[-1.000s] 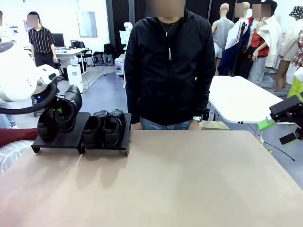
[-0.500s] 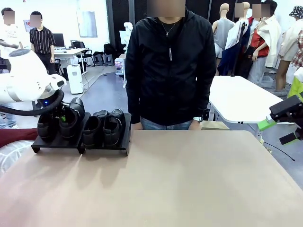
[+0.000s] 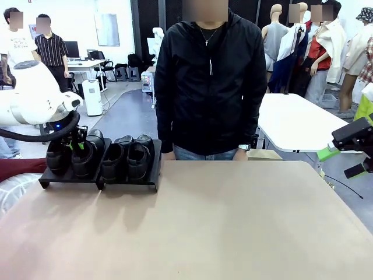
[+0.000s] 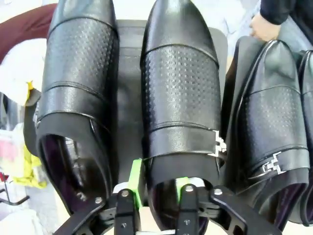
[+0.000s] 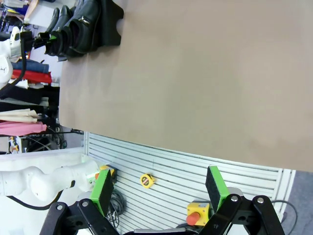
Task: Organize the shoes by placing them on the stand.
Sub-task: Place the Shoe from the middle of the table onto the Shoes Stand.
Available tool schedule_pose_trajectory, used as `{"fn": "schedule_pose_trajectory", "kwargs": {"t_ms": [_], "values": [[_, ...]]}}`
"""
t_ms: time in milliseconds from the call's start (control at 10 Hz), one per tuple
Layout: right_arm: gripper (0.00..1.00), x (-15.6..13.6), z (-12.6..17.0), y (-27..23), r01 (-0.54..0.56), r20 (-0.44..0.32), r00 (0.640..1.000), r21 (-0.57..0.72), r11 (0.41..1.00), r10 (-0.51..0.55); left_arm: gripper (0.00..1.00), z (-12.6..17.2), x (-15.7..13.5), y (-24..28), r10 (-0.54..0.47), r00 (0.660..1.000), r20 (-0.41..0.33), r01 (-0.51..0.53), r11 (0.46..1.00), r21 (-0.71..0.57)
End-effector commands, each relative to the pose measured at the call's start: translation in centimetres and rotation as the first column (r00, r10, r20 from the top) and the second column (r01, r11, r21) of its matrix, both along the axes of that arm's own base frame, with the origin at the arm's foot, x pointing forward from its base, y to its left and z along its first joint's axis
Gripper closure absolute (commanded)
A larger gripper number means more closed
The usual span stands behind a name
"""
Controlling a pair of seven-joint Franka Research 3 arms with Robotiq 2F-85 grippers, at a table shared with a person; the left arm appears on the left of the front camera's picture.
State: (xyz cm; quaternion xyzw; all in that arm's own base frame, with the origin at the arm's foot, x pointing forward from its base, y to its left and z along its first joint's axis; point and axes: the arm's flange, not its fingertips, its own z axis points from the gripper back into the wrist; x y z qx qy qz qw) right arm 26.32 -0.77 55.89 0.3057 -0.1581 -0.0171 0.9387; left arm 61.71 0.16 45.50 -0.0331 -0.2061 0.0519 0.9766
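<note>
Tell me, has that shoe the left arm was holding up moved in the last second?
Yes. The shoe has come down onto the stand, level with its neighbour.

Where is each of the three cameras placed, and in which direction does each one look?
Front view: sits between the arms, looks across the table at the person; the left arm reaches over the stand.
Left wrist view: looks down along the left gripper, its jaws astride the heel rim of the second shoe.
Right wrist view: looks down past the open right gripper at the table edge.
Shared: front and left wrist views both show the shoes side by side on the stand.
</note>
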Motion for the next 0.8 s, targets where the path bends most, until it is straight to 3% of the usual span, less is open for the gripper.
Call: {"fn": "schedule_pose_trajectory", "kwargs": {"t_ms": [0, 200, 400, 600, 700], "values": [[0.00, 0.1, 0.1, 0.0, -0.028, 0.019, 0.999, 0.028, 0.999, 0.028, 0.00, 0.6, -0.2, -0.1, 0.012, 0.999, 0.033, -0.012, 1.000, 0.002], [0.00, 0.1, 0.1, 0.0, -0.028, 0.019, 0.999, 0.028, 0.999, 0.028, 0.00, 2.0, -1.4, -0.1, -0.020, 0.998, 0.064, 0.021, 1.000, -0.005], [0.00, 0.1, 0.1, 0.0, -0.028, 0.019, 0.999, 0.028, 0.999, 0.028, 0.00, 4.0, -4.9, -0.2, -0.083, 0.992, 0.091, 0.084, 0.996, -0.013], [0.00, 0.1, 0.1, 0.0, -0.028, 0.019, 0.999, 0.028, 0.999, 0.028, 0.00, 6.7, -10.9, 0.8, -0.268, 0.963, 0.036, 0.270, 0.955, -0.121], [0.00, 0.1, 0.1, 0.0, -0.028, 0.019, 0.999, 0.028, 0.999, 0.028, 0.00, 7.7, -13.4, 1.9, -0.362, 0.932, -0.006, 0.354, 0.915, -0.194]]}}
